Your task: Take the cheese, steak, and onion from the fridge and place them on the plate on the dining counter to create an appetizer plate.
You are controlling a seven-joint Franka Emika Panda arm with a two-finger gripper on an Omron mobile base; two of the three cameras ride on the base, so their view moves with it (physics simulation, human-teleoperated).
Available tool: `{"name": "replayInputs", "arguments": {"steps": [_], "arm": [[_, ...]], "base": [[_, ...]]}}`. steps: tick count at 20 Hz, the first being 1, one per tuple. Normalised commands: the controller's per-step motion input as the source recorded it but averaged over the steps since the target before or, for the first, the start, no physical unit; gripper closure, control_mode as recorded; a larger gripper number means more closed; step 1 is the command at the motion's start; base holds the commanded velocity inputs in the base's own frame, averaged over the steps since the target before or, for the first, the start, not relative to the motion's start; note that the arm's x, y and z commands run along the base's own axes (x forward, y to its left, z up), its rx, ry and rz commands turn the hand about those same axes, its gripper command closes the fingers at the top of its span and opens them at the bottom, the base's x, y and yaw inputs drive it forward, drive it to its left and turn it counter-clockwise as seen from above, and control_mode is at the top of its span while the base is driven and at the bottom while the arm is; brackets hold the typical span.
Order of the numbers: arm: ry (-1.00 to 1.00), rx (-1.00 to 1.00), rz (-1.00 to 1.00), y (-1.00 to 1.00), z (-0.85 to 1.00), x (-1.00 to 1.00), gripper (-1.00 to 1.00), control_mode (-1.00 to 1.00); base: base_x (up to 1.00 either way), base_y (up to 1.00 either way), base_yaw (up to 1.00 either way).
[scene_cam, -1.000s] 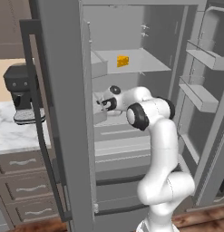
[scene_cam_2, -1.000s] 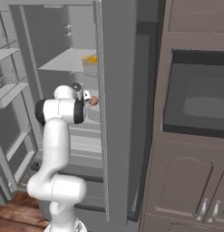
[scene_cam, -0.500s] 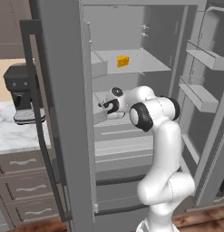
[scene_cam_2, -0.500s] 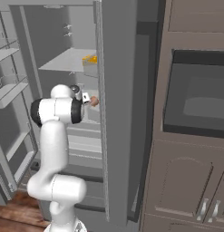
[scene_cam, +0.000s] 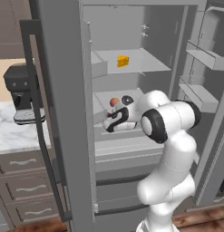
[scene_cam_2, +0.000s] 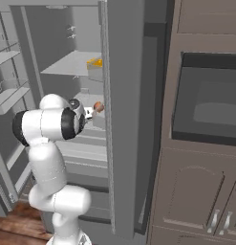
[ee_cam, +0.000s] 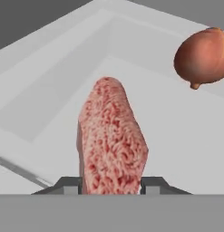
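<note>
Inside the open fridge, the tool grasps the pink steak between its two fingers, apparently lifted just off the middle shelf. The onion sits near, behind it. The cheese lies on the shelf above.

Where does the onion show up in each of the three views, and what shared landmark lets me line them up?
Left base view: the onion sits mid-frame on the fridge's middle shelf, just left of the hand.
Right base view: the onion peeks out beside the fridge door's edge, left of centre.
Hand view: the onion is at the upper right, beyond the steak.
Shared landmark: the middle shelf under the onion.
</note>
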Motion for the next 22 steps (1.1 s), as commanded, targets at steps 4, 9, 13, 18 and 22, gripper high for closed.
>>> {"name": "replayInputs", "arguments": {"steps": [4,9,13,18,22], "arm": [[0.00,0.02,-0.17,-0.25,0.45,-0.99,1.00,-1.00],[0.02,0.11,-0.18,-0.02,0.94,-0.82,1.00,-1.00],[0.12,0.19,-0.17,-0.08,1.00,-0.96,1.00,-1.00],[0.14,0.21,-0.18,-0.30,0.83,-1.00,1.00,-1.00],[0.04,0.10,-0.13,-0.23,0.41,-1.00,1.00,-1.00]], "base": [[0.00,0.00,0.00],[0.00,0.00,0.00],[0.00,0.00,0.00],[0.00,0.00,0.00],[0.00,0.00,0.00]]}}
